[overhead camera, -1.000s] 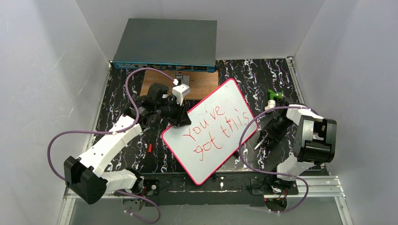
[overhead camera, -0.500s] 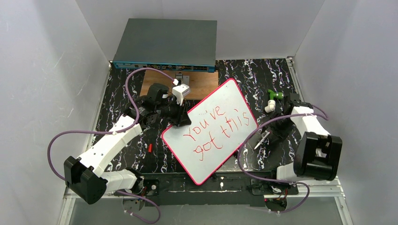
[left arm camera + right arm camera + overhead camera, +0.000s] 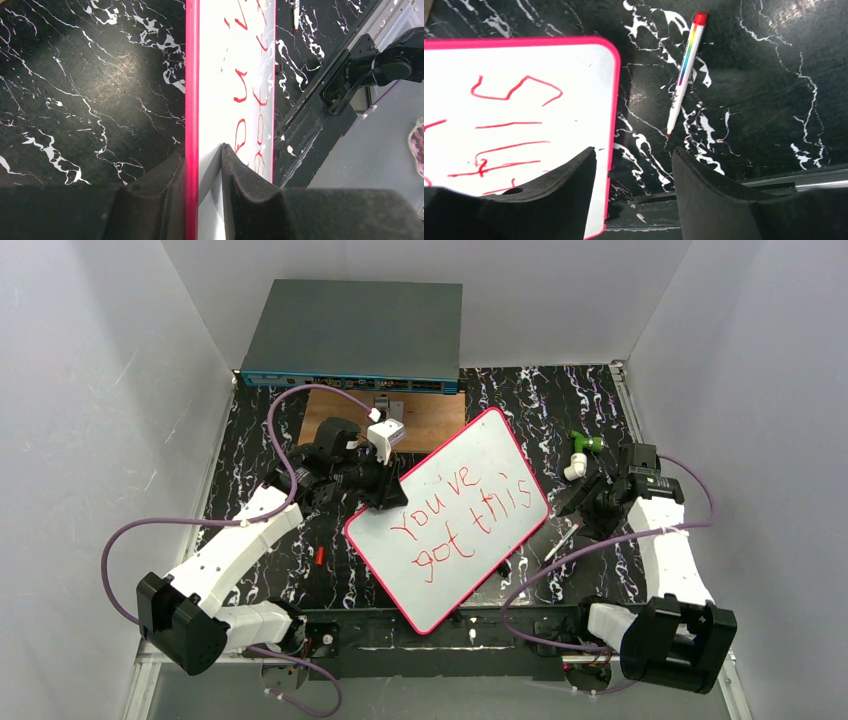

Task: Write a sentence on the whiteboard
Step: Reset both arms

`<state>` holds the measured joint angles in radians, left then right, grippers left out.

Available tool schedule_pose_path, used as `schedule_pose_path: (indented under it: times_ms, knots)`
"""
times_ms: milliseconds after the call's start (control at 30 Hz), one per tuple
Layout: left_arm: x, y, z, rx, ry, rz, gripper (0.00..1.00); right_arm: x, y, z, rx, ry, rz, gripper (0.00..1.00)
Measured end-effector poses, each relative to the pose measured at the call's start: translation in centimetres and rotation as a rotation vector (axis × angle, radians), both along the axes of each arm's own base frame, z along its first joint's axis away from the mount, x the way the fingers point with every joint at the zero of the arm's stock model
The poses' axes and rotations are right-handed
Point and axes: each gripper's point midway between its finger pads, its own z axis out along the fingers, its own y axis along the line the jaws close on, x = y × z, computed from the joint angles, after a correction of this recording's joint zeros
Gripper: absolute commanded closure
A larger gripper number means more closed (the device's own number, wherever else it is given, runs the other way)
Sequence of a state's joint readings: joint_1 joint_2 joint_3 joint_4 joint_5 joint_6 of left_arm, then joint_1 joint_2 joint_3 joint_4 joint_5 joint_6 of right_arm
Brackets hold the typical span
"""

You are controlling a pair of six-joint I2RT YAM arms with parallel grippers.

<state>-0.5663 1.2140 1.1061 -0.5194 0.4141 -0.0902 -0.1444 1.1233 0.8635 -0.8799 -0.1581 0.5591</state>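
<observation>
Left gripper [image 3: 203, 148] pinches whiteboard [image 3: 227, 70] rim, steadying it; right gripper [image 3: 634, 156] open, empty, pen [image 3: 684, 75] lying just beyond its fingertips.

Whiteboard [image 3: 524, 60] partly out of view

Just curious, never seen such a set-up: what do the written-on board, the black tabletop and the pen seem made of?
Whiteboard: smooth white sheet, probably coated, with a pink-red rim that looks plastic. Tabletop: matte black with white veins like marble, possibly a printed mat. Pen: slim, likely plastic, white barrel with rainbow stripe, red end.
</observation>
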Motion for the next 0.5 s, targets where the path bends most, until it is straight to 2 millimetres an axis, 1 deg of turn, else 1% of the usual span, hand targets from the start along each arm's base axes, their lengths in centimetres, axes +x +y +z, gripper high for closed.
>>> schedule_pose_path:
  times_ms: [100, 233, 333, 500]
  knots:
    - [0.0, 0.0, 0.0, 0.000, -0.001, -0.001, 1.00, -0.3, 0.5, 0.9, 0.026, -0.028, -0.008, 0.36]
    - [0.0, -0.1, 0.0, 0.000, -0.002, -0.003, 1.00, -1.4, 1.2, 2.2, 0.053, -0.042, -0.002, 0.35]
    - [0.0, -0.1, 0.1, 0.000, -0.004, -0.003, 1.00, -1.5, 1.6, 4.1, 0.066, -0.101, 0.008, 0.35]
    - [-0.1, -0.1, 0.1, 0.001, -0.005, -0.003, 1.00, -1.9, 2.3, 8.0, 0.086, -0.269, 0.016, 0.33]
